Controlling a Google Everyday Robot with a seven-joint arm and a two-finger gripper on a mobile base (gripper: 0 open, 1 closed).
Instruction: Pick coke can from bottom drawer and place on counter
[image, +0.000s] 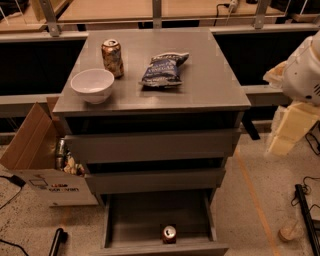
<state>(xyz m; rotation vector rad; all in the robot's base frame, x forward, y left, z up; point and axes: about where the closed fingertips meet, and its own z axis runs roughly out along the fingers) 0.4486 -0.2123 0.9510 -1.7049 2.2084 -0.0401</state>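
We find the coke can (169, 233) upright at the front of the open bottom drawer (142, 220), the gripper (289, 129) raised right of the counter (210, 75), apart from both, its jaws wide open.

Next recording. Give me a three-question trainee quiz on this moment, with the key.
1. True or false: the coke can stands upright in the open bottom drawer, close to its front panel.
2. Multiple choice: what stands on the counter right behind the white bowl? A. a tan can B. a mug C. a spoon
3. Short answer: is the tool touching the coke can?

Key
1. True.
2. A.
3. No. It hangs off to the side of the cabinet, well above the drawer.
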